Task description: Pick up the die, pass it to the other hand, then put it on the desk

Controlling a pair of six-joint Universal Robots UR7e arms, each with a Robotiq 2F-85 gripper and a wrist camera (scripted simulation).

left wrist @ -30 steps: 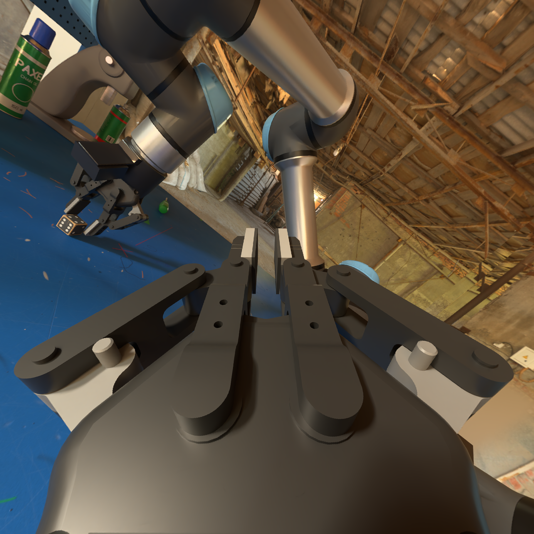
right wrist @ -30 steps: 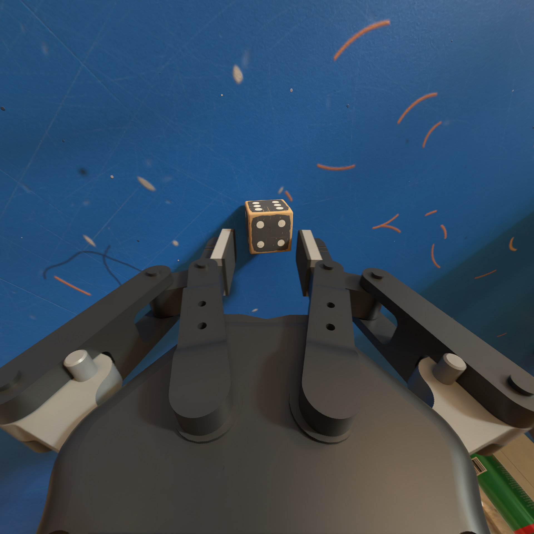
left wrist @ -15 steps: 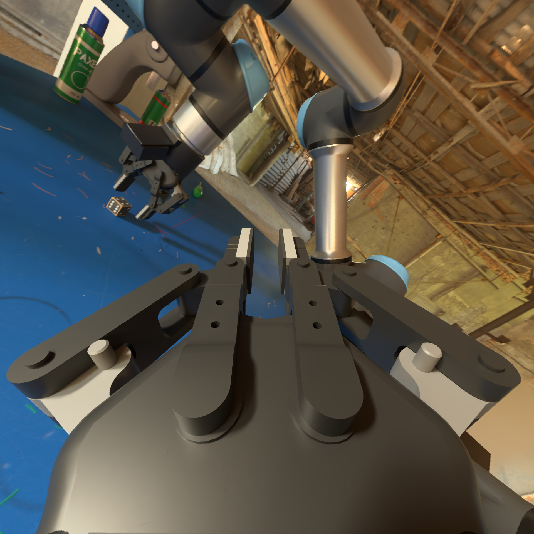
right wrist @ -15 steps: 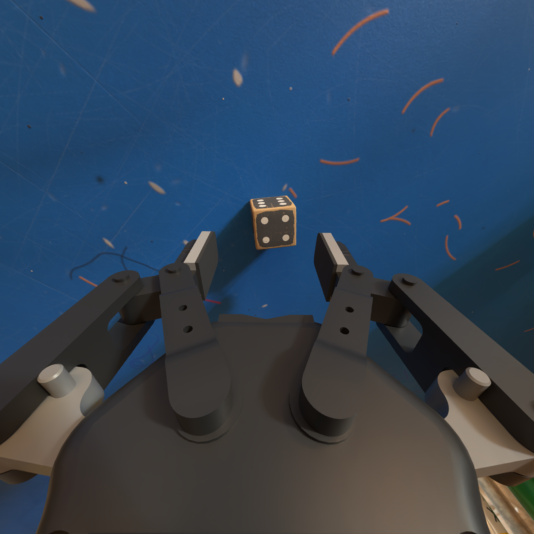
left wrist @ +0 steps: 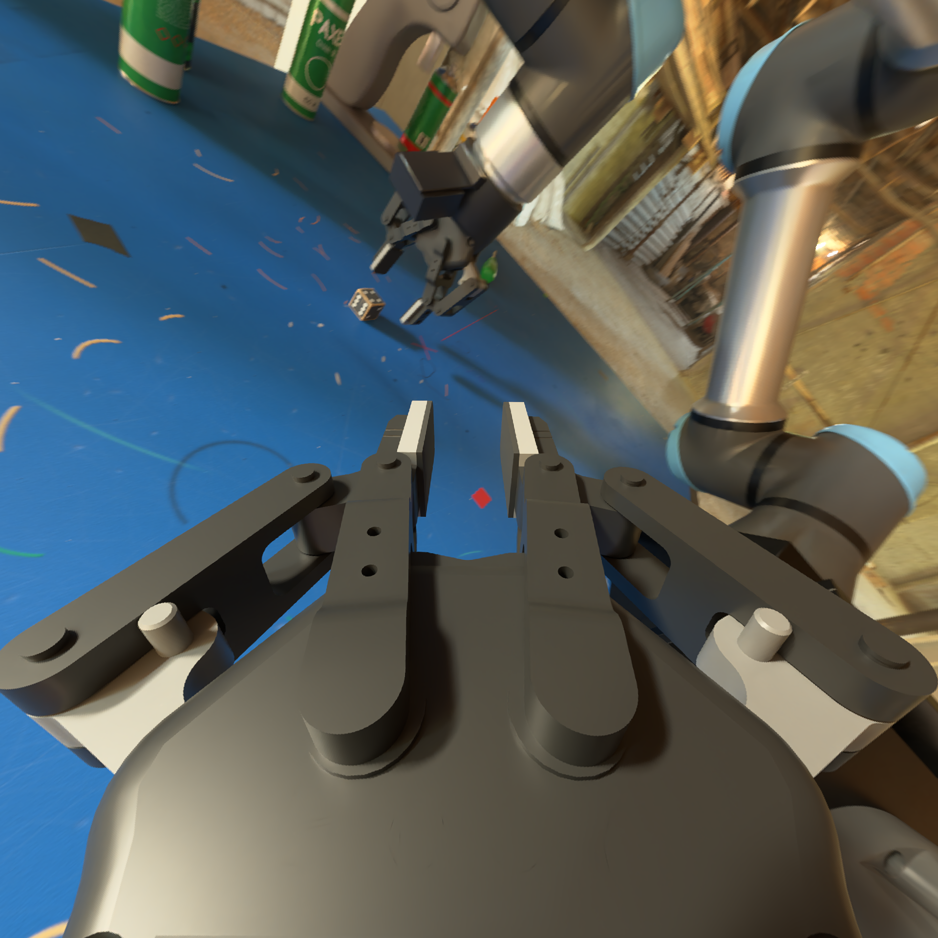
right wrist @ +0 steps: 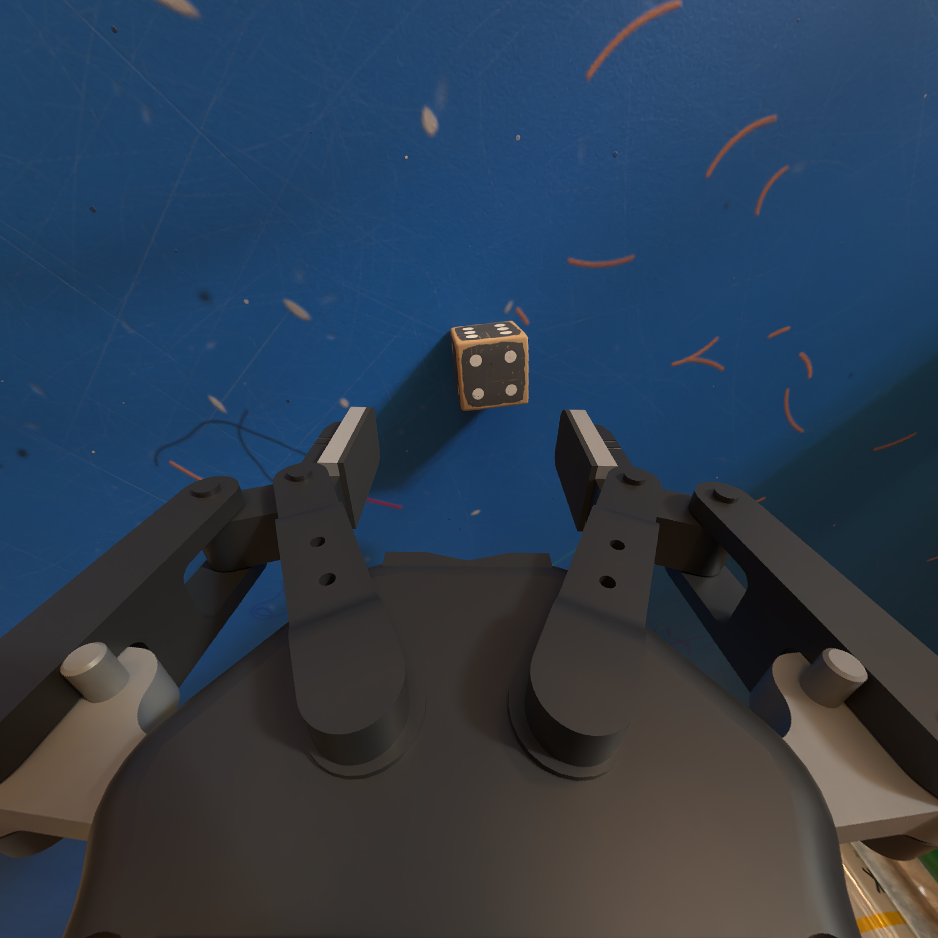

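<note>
The die (right wrist: pixel 490 368), black with white pips and tan edges, rests on the blue desk (right wrist: pixel 254 203). My right gripper (right wrist: pixel 467 431) is open and empty. Its fingertips are just short of the die, one to each side, not touching it. In the left wrist view the die (left wrist: pixel 366 304) lies far ahead on the desk (left wrist: pixel 203 386), with the right gripper (left wrist: pixel 398 290) spread just above and beside it. My left gripper (left wrist: pixel 467 413) is empty, its pads parted by a narrow gap, low over the desk and far from the die.
Two green spray cans (left wrist: pixel 152 51) (left wrist: pixel 314 56) and a third can (left wrist: pixel 429 111) stand at the far side by a grey stand (left wrist: pixel 386 56). A small green object (left wrist: pixel 488 269) sits near the desk's right edge. The right arm (left wrist: pixel 751 304) rises at the right.
My right gripper has opened wider and drawn back from the die, which stays on the desk. My left gripper has tipped down toward the desk and its pads have parted wider.
</note>
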